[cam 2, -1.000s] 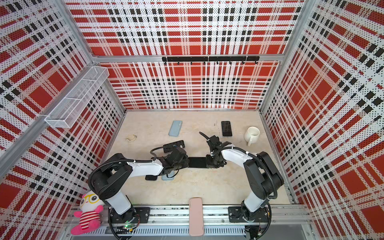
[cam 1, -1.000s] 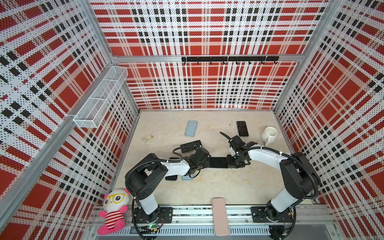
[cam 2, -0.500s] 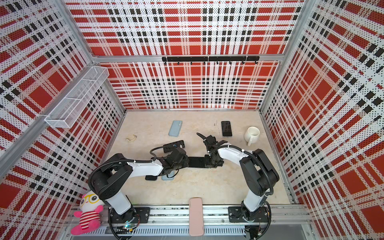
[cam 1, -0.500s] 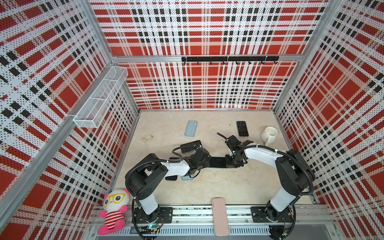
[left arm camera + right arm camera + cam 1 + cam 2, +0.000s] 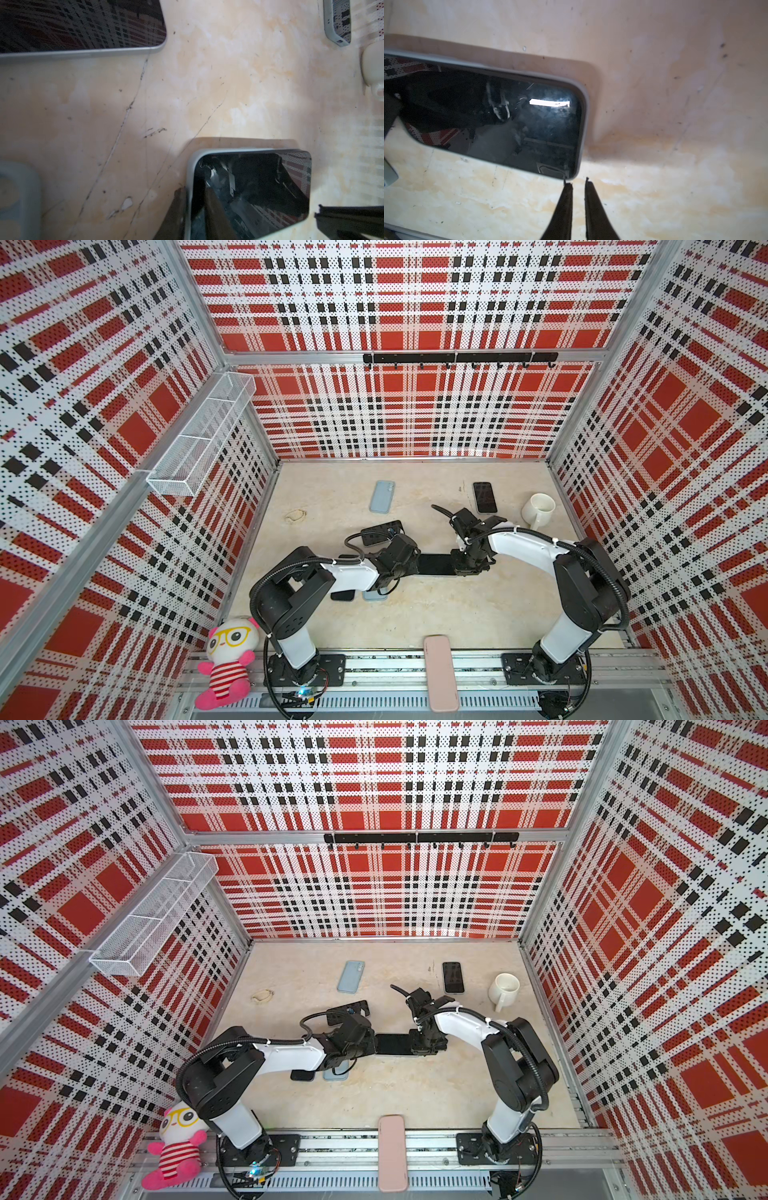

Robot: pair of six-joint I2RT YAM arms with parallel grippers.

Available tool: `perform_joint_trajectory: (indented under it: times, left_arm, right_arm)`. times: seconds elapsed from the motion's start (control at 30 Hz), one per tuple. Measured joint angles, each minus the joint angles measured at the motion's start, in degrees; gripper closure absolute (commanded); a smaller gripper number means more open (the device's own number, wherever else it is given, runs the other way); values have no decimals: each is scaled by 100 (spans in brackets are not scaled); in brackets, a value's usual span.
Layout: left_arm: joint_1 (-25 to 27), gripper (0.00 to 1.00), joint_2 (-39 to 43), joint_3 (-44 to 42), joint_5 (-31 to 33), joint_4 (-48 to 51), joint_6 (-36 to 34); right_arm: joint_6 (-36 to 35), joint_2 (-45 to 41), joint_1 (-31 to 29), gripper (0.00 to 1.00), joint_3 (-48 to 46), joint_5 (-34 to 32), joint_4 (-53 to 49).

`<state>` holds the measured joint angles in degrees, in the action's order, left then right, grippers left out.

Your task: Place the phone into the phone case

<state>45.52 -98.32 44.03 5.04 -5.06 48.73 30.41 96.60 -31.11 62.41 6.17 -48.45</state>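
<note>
1. Lying screen-up mid-table, your phone [image 5: 434, 564] sits between the two grippers in both top views. Its dark glass mirrors the plaid walls, and any lettering on it is too small to read.
2. Look at the phone case [image 5: 190, 170]. Its grey rim wraps one long edge and both short ends of the phone, but you cannot tell whether the other long edge is seated.
3. Your left gripper [image 5: 194, 187] is clamped on one short end, one finger outside the case rim and the other over the glass. That arm lies low, stretched toward the table's middle.
4. Your right gripper [image 5: 577, 182] is at the opposite end, its fingers a sliver apart with nothing between them. One fingertip [image 5: 568, 186] touches the case's corner. Its arm arcs in from the right, wrist bent down.
5. Farther out, toward the back wall, you have a blue-grey slab [image 5: 382, 496], a black handset [image 5: 484, 497] and a white mug [image 5: 538, 509]. A pink case [image 5: 441, 672] rests on the front rail, and a plush toy [image 5: 226, 659] sits in the front-left corner.
</note>
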Motion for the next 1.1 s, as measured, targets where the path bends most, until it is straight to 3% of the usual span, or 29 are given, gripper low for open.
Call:
perform_joint_trajectory:
  times: [0.43,1.1]
  left_arm:
    - [-44,78,-31,59,-157,46,-160]
    - [-44,79,-122,162,-157,61,-173]
  right_arm:
    - [-544,579,227,85,927,-66,-160]
    - [-872,1200,267,90,1008,42,-144]
